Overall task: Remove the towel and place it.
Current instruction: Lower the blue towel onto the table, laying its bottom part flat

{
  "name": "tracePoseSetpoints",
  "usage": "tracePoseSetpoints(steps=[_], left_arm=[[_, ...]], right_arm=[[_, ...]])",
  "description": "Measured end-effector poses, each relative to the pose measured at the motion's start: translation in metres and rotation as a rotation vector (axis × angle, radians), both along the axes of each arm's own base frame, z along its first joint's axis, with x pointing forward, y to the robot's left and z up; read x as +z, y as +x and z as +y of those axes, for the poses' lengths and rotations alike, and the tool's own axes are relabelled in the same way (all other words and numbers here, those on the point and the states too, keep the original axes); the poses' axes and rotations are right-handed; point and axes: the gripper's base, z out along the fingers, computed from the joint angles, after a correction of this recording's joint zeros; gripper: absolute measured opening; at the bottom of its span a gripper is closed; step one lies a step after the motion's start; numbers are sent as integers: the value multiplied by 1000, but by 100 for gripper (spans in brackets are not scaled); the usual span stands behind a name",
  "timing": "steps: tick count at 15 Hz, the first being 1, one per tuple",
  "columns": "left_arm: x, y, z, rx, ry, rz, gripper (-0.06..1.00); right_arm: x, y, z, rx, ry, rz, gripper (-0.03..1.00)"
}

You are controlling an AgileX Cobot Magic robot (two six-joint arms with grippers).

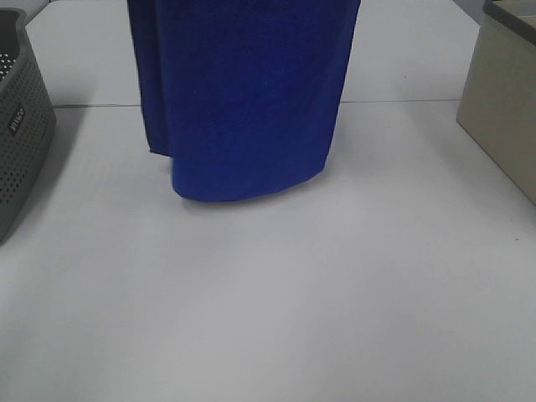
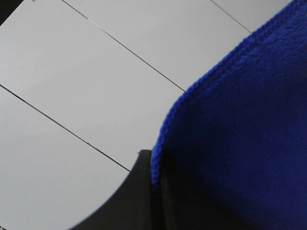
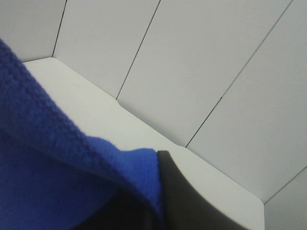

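Observation:
The royal-blue towel (image 1: 243, 100) hangs in the air over the middle of the white table, its top running out of the exterior view and its lower edge just above or brushing the tabletop. Neither gripper shows in that view. In the left wrist view a dark finger (image 2: 136, 191) presses against the towel's stitched edge (image 2: 240, 143). The right wrist view has the towel's corner (image 3: 57, 177) pinched beside a dark finger (image 3: 187, 201). Both grippers are shut on the towel.
A grey perforated basket (image 1: 21, 126) stands at the left edge of the table (image 1: 276, 318). A beige box (image 1: 507, 100) sits at the right edge. White wall panels fill the background of both wrist views.

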Motion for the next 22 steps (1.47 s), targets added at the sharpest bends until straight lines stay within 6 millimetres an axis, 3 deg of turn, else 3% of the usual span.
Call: tracePoseSetpoints(steps=[6, 11, 14, 19, 22], left_arm=[[-1, 11, -1, 9, -34, -77, 0], [-33, 59, 6, 65, -79, -155, 0], [-64, 102, 21, 122, -171, -282, 0], [-76, 143, 23, 136, -233, -397, 0], [-86, 158, 22, 140, -236, -409, 0]], right_arm=[[-7, 22, 6, -13, 38, -92, 2], [-24, 54, 16, -30, 75, -183, 2], [-47, 92, 26, -55, 139, -348, 2], [-62, 130, 36, -65, 223, -427, 2], [-71, 146, 25, -93, 268, -425, 2]])
